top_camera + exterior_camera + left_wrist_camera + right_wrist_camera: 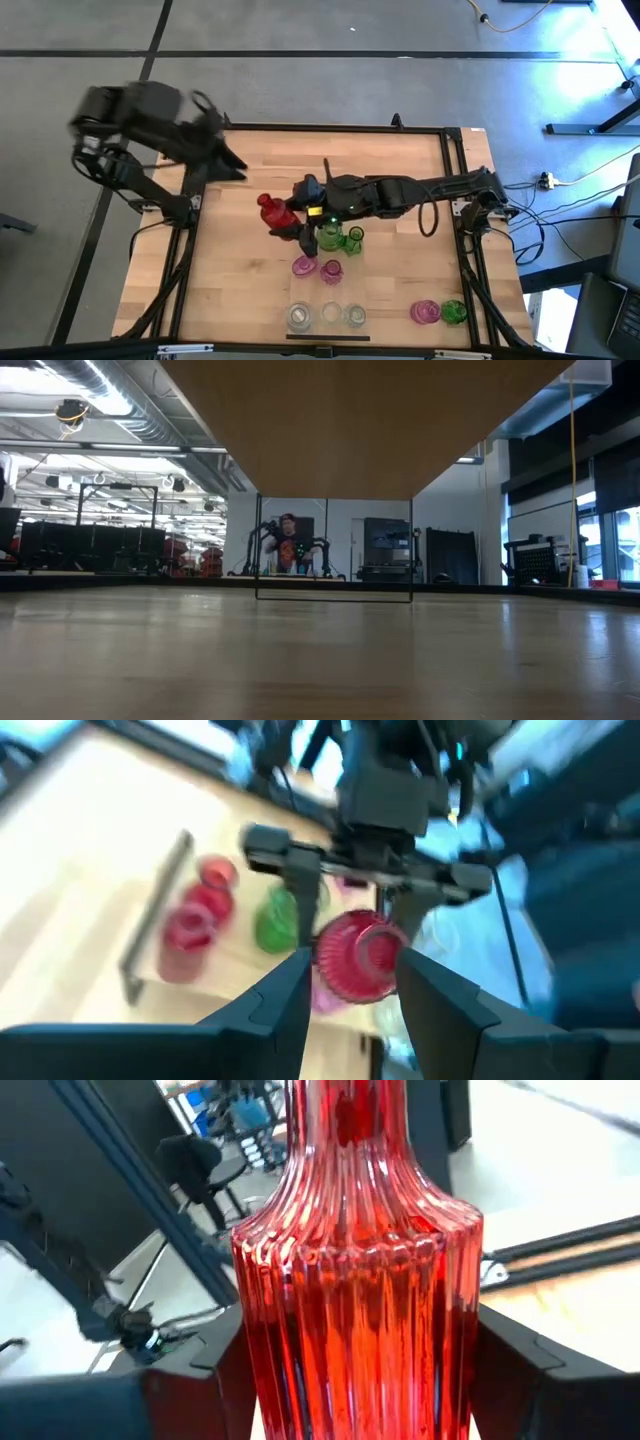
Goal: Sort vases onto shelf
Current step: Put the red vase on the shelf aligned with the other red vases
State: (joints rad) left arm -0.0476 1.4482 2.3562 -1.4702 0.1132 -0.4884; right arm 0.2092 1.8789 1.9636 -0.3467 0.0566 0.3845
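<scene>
Both hands (right hand (288, 222) gripping) flank red vase (270, 208) mid-table.

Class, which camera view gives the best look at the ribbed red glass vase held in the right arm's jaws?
The right wrist view: the ribbed red glass vase fills it between the jaws. The left wrist view shows it blurred, the high view small, and the low view not at all.
</scene>
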